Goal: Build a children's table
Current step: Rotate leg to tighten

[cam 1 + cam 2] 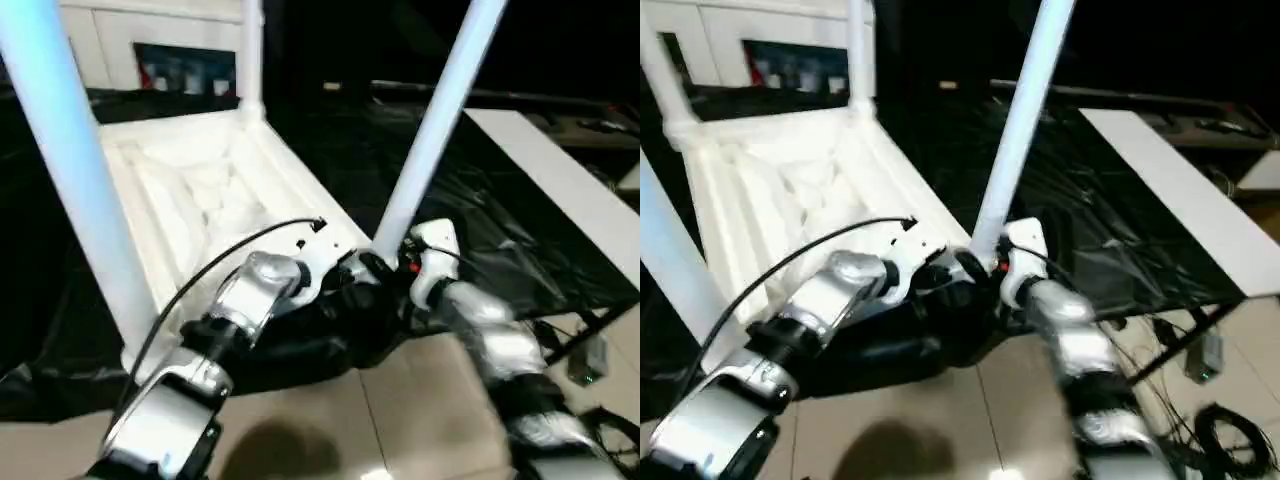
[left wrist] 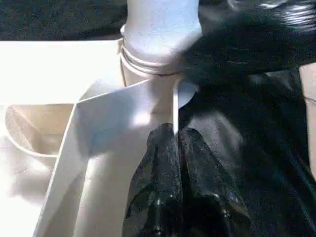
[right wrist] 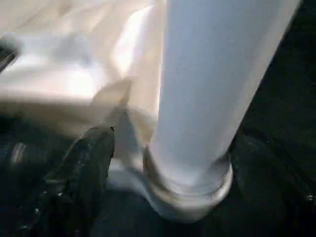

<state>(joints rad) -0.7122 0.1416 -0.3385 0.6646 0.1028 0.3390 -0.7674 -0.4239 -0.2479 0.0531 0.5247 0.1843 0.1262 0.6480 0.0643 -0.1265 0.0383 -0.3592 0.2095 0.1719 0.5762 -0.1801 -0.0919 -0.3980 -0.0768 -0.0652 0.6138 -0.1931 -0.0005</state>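
Left wrist view: left end effector (image 2: 177, 148) closed on the tabletop's rim; right end effector (image 3: 163, 163) spread around the leg (image 3: 207, 89), which could tip from its corner socket (image 3: 190, 195).

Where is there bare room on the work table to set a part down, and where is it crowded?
Free: the black sheet between the upturned tabletop and the white board. Crowded: the near corner socket, where the left gripper and right gripper flank the near right leg.
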